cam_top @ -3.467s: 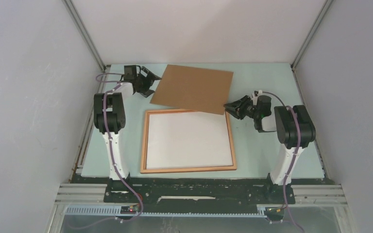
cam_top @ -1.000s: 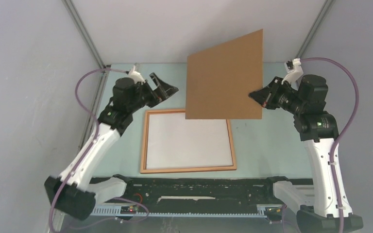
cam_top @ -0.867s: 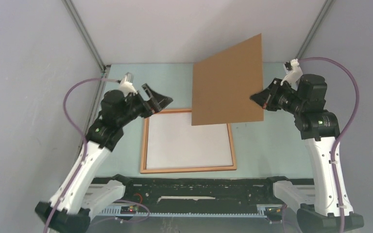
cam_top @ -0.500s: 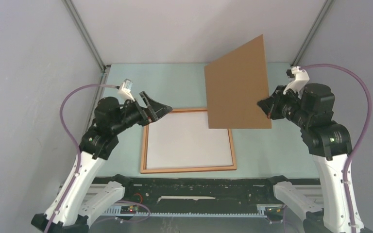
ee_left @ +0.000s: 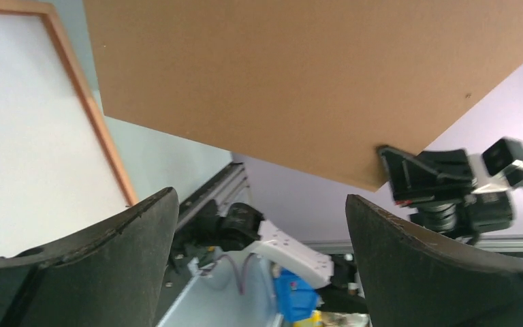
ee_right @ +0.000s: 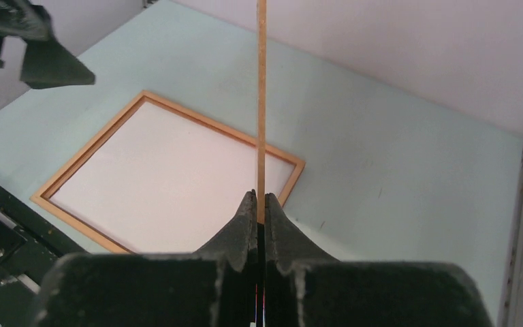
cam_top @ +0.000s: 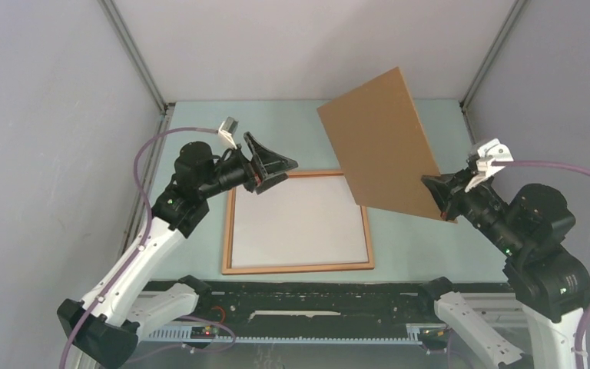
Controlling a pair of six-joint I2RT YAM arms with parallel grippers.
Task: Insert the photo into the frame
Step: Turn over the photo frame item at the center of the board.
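From above I count one frame [cam_top: 298,268], one white sheet inside it, one brown backing board [cam_top: 380,142], and my two arms. The frame lies flat on the pale green tabletop [cam_top: 422,238], its thin orange-brown rim unbroken all round. The sheet filling it looks to be the photo [cam_top: 299,227], blank side up, with no print showing. My left arm reaches forward over the frame's far-left corner, and my left tool [cam_top: 280,173] hangs there spread wide with nothing in it. My right arm is raised beyond the frame's right side. My right tool [cam_top: 439,196] pinches the board's lower right corner and holds it tilted in the air over the frame's far-right corner.

My left wrist view shows my two dark fingers [ee_left: 109,238] far apart. The board [ee_left: 299,82] spreads across the top between them. The frame's rim [ee_left: 88,109] and the white photo [ee_left: 27,136] are at the left, and my right tool [ee_left: 415,177] grips the board's corner.

My right wrist view shows my right tool [ee_right: 259,201] clamped on the board [ee_right: 261,102], which I see edge-on as a thin upright line. Below it the frame [ee_right: 88,160] rests on the tabletop [ee_right: 395,170] with the photo [ee_right: 170,177] inside. My left tool [ee_right: 48,65] is above the frame's far-left corner.
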